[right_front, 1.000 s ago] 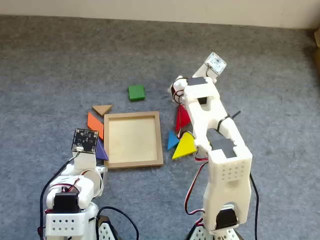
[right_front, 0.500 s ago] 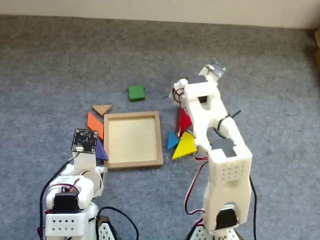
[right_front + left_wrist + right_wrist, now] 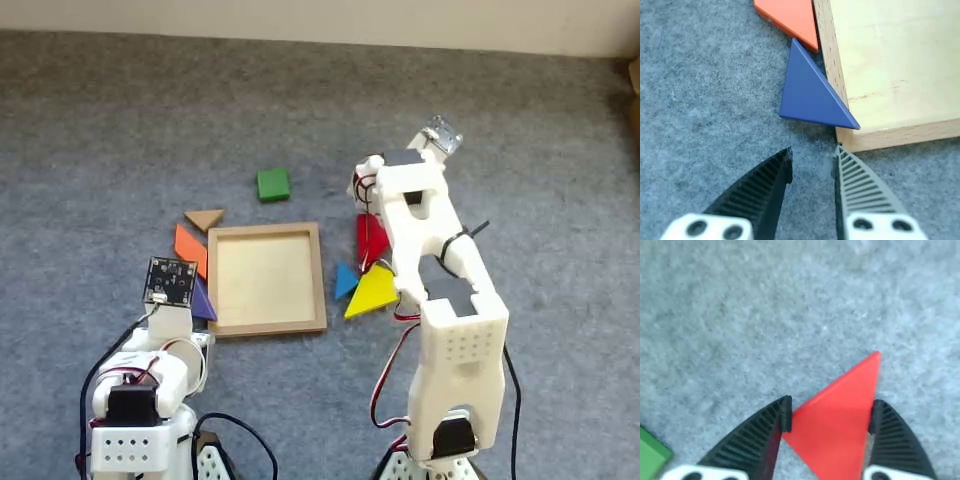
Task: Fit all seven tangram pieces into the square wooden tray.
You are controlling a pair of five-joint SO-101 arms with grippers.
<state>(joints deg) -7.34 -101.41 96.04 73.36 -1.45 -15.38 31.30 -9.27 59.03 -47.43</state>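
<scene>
The square wooden tray lies in the middle with nothing in it. Left of it sit a tan triangle, an orange piece and a dark blue triangle. A green square lies beyond the tray. Right of the tray are a red triangle, a small blue triangle and a yellow triangle. My right gripper grips the red triangle by its sides, low over the carpet. My left gripper is open, just short of the dark blue triangle and the tray corner.
Grey carpet covers the whole work area, with open room to the far left and far right. The orange piece lies against the tray's outer wall. A corner of the green square shows beside the right gripper.
The right arm has shifted slightly to the right, and the red triangle shows more fully. The left arm has kept still.
</scene>
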